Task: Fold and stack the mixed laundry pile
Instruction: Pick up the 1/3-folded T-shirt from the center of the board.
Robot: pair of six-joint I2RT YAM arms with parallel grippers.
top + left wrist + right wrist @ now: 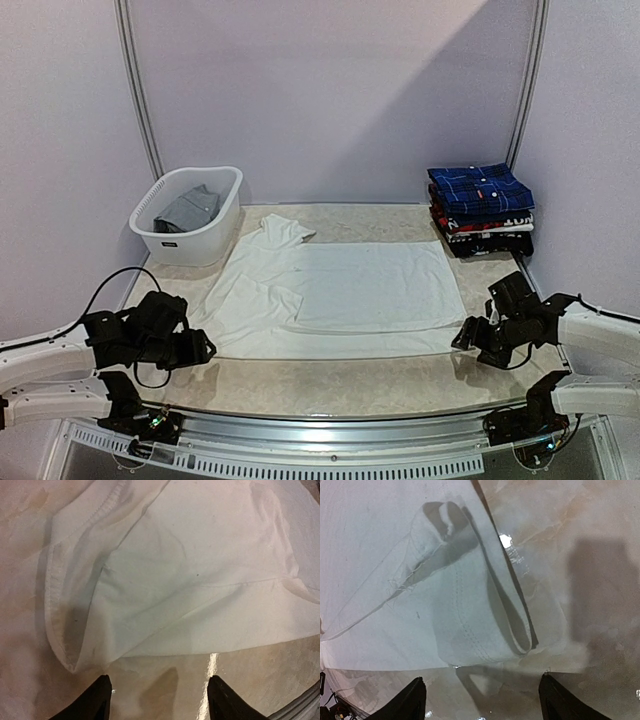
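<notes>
White shirt [350,290] laid flat, partly folded w/ curled edges.

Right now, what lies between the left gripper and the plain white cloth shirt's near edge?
Only a bare strip of glossy beige marbled tabletop separates the left gripper from the white shirt, per left wrist view.
</notes>
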